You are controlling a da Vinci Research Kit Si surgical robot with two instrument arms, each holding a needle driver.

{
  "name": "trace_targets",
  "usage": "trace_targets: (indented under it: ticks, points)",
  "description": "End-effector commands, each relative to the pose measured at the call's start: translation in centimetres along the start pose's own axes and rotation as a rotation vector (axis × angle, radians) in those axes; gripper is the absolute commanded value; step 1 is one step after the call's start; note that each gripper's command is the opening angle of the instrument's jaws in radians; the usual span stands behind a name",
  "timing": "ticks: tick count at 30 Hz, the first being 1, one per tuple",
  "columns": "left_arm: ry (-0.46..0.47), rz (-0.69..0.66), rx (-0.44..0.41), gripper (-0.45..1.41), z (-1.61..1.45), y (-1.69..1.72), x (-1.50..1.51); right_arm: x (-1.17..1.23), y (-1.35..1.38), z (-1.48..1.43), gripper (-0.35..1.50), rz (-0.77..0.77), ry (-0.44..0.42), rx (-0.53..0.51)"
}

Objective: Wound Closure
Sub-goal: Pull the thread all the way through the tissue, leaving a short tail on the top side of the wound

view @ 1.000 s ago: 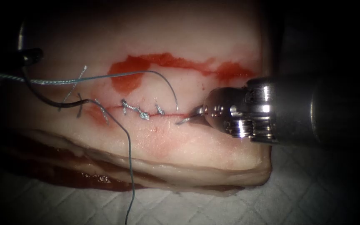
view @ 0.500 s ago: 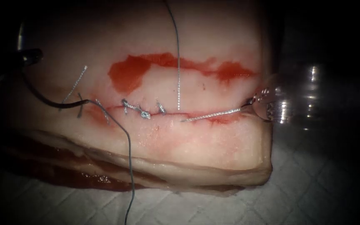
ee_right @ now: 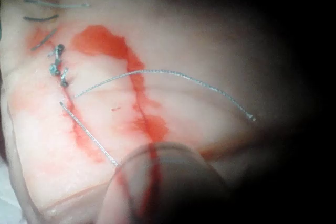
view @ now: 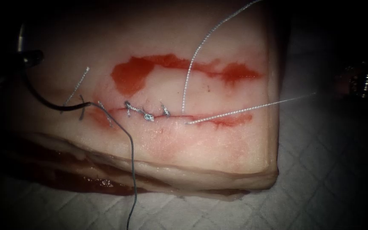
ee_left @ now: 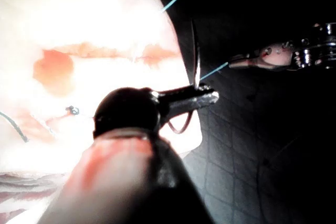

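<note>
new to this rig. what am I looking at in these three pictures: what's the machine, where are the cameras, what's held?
It is a surgical practice robot with two thin arms, each ending in a small two-jawed tool. One picture looks down from an endoscope, and the other two come from cameras near each arm's wrist.

On a white quilted pad lies the tissue, a piece of pork belly. It has a cut, knotted stitches and red fluid.

The left tool grips the curved needle partway along its curve, clear of the tissue. The right tool holds the thread, which runs from the cut out to the right.
</note>
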Motion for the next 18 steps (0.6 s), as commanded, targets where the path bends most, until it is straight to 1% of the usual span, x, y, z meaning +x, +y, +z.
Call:
trace_targets:
  ticks: [1, 7, 10, 14, 18]
  points:
    - [0.0, 0.001, 0.001, -0.45, 0.03, 0.07, 0.02, 0.04, -0.03, 0.12, -0.35, 0.01, 0.015, 0.008]
    - [0.0, 0.001, 0.001, -0.45, 0.04, 0.06, 0.03, 0.37, -0.17, 0.36, -0.35, 0.05, 0.066, 0.031]
    - [0.0, 0.001, 0.001, -0.45, 0.04, 0.06, 0.02, 0.48, -0.22, 0.45, -0.35, 0.069, 0.073, 0.013]
    - [0.0, 0.001, 0.001, -0.45, 0.04, 0.06, 0.03, 0.56, -0.22, 0.51, -0.35, 0.094, 0.071, 0.003]
    - [0.0, 0.001, 0.001, -0.45, 0.04, 0.06, 0.03, 0.67, -0.19, 0.58, -0.35, 0.107, 0.107, -0.027]
